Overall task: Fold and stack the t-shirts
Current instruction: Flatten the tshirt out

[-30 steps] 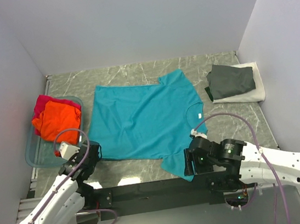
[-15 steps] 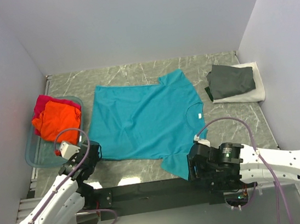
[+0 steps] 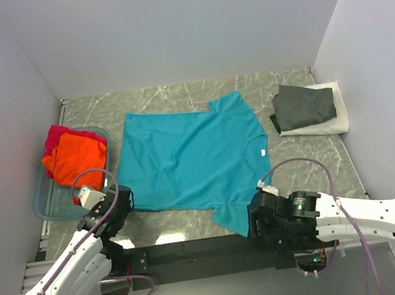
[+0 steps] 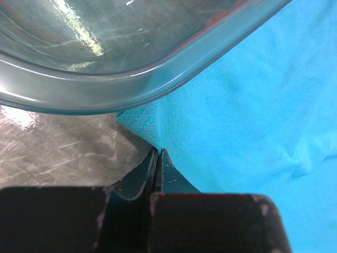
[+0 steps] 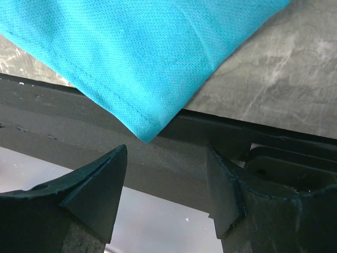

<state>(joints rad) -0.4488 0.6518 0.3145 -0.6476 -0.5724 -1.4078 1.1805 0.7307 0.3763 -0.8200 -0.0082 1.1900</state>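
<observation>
A teal t-shirt point(image 3: 188, 156) lies spread flat on the marble table. My left gripper point(image 3: 117, 202) sits at its near left corner. In the left wrist view its fingers point(image 4: 158, 158) are pressed together, pinching the teal t-shirt's edge point(image 4: 237, 105). My right gripper point(image 3: 254, 220) is open at the table's front edge. The teal sleeve corner point(image 5: 147, 132) hangs just ahead of the gap between its fingertips point(image 5: 166, 184), not between them. Orange point(image 3: 75, 160) and magenta-red point(image 3: 56, 135) t-shirts are bundled in the tub. A folded dark grey t-shirt point(image 3: 305, 104) rests on a folded white one point(image 3: 329, 124).
The clear bluish tub point(image 3: 45, 204) stands at the left, and its rim point(image 4: 158, 68) is close in front of my left gripper. A black rail point(image 3: 196, 249) runs along the table's near edge under the sleeve. Walls close in the back and both sides.
My right gripper has dropped back toward the near table edge beside the teal sleeve, staying open. The left arm and the shirts have not moved.
</observation>
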